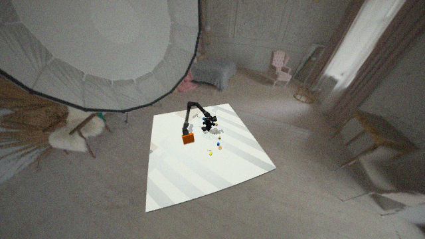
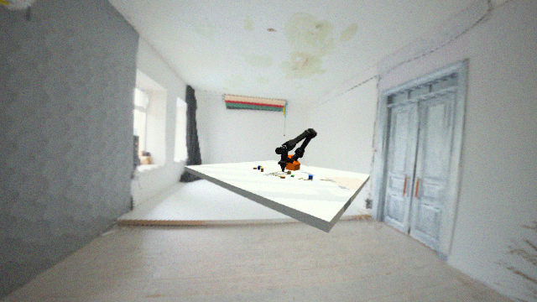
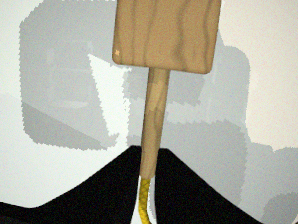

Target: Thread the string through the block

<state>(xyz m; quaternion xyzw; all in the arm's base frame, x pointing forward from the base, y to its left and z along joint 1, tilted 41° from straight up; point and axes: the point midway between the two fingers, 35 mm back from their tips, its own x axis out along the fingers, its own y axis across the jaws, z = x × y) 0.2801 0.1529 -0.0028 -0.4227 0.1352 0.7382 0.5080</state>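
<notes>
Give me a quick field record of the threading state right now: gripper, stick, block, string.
gripper: black parallel-jaw gripper shut on the thin wooden stick
stick: points away from the fingers, far end at the near face of the square wooden block
block: pale wood grain, rounded corners; hole not visible
string: yellow string trails from the stick's held end, between the fingers
threading: exit side hidden; cannot tell how far the stick has entered

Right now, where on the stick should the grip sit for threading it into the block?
Keep the current hold: the gripper clamps the stick at its string end, from both sides, leaving the long free shaft pointing straight into the block.
</notes>
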